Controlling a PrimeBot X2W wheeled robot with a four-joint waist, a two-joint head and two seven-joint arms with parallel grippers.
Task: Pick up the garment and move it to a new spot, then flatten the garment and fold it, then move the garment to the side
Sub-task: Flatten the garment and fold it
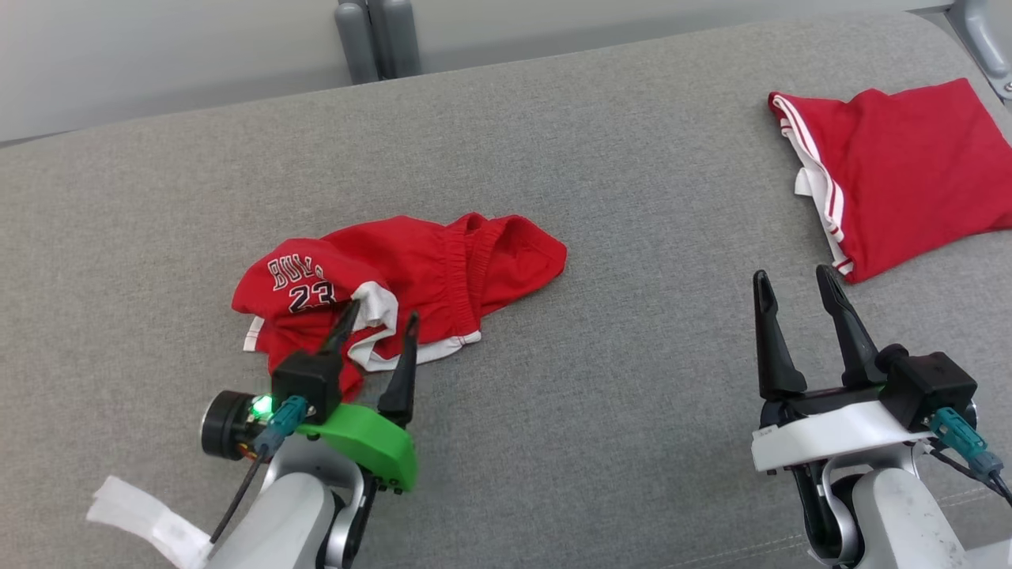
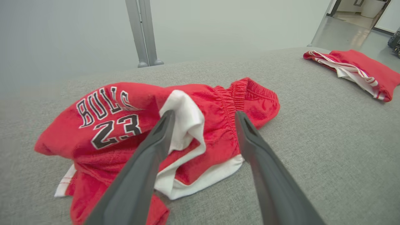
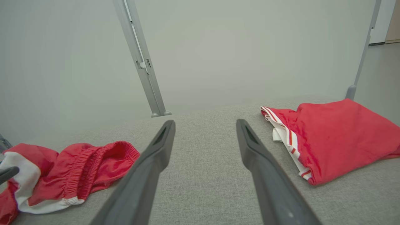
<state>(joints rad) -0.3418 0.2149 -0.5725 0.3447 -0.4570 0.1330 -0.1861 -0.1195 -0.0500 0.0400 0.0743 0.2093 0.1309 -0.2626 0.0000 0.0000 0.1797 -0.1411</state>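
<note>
The garment (image 1: 443,261) is a pair of red shorts with white trim and "BULLS 23" print, lying crumpled on the grey padded table (image 1: 593,379), left of centre. My left gripper (image 1: 379,312) is open over its near edge. In the left wrist view the garment (image 2: 62,137) spreads under the left gripper (image 2: 204,113), and a raised white fold lies against the inner side of the left finger (image 2: 156,140). My right gripper (image 1: 793,274) stands open over bare table at the right, with nothing between its fingers. The right wrist view has the right gripper (image 3: 205,122) and the garment (image 3: 93,165) at lower left.
A second red garment with white stripes (image 1: 909,174) lies folded at the table's far right corner, also seen as the folded garment (image 3: 337,137). A grey metal post (image 1: 379,35) rises behind the table's back edge. A white tag (image 1: 142,518) hangs by my left forearm.
</note>
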